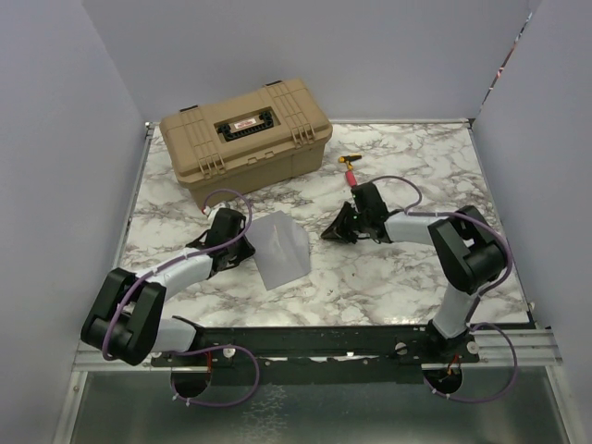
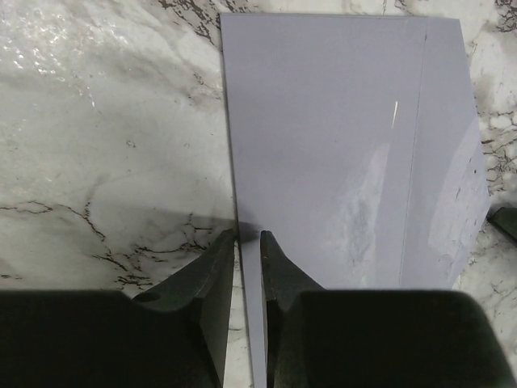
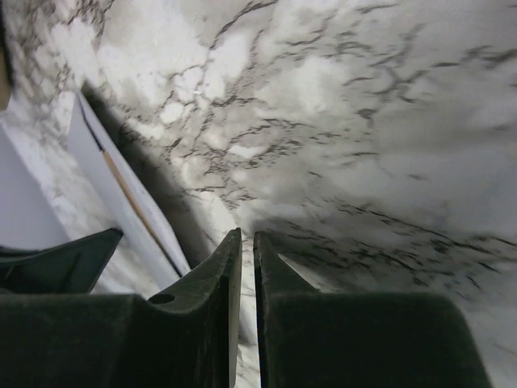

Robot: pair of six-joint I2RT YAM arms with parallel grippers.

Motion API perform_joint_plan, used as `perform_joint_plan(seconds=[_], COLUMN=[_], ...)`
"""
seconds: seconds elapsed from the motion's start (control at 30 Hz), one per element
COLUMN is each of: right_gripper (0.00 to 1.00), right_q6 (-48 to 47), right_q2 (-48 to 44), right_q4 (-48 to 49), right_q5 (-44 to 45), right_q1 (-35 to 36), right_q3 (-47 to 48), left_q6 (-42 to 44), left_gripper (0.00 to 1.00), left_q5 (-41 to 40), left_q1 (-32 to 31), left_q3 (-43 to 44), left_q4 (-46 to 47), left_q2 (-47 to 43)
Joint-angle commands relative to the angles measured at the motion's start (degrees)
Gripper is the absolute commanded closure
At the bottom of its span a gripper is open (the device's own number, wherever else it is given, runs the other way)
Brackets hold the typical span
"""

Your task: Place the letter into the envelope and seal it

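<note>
Edge of envelope (image 2: 339,145) under left fingertips (image 2: 246,236); right hand (image 3: 247,234) apart.

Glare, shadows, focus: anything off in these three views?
Left wrist: glossy sheen patches on the envelope, sparkle on the marble table top left, left gripper nearly black. Right wrist: heavy shadow beside the envelope, right gripper dark and soft. Top external: even light, sharp, only faint shadows.

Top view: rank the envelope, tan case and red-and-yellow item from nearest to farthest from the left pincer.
1. envelope, edge under the left pincer.
2. tan case, behind it.
3. red-and-yellow item, right of the case.
</note>
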Motion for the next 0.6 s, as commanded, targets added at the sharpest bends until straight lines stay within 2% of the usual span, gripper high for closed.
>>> perform_joint_plan(seconds=[0.0, 0.23, 0.27, 0.33, 0.4, 0.57], right_gripper=[0.86, 0.86, 0.86, 0.86, 0.85, 0.85], right_q6=[-0.3, -0.5, -0.2, 1.1, 2.3, 2.2], right_q2=[4.6, 7.1, 6.9, 6.0, 5.6, 7.8], right_q4=[2.2, 6.5, 9.0, 19.9, 25.5, 26.6], right_q5=[-4.3, -11.1, -12.8, -15.6, -17.0, -18.5], right_q1=[1.1, 3.5, 3.7, 4.2, 4.3, 5.3], right_q3=[2.2, 3.3, 2.6, -0.4, -1.8, 0.4], left_q6=[0.0, 0.6, 0.7, 0.7, 0.6, 0.3], left_gripper=[0.79, 0.79, 0.79, 0.79, 0.79, 0.79], left_q5=[-1.9, -0.7, -0.4, -0.2, -0.3, -0.1], left_q1=[-0.1, -0.2, -0.2, -0.4, -0.5, -0.6], left_q3=[-1.4, -1.2, -1.2, -1.2, -1.2, -1.1], left_q4=[-0.4, -0.5, -0.4, -0.4, -0.4, -0.4], left_q2=[1.1, 2.5, 2.7, 2.9, 3.0, 3.1])
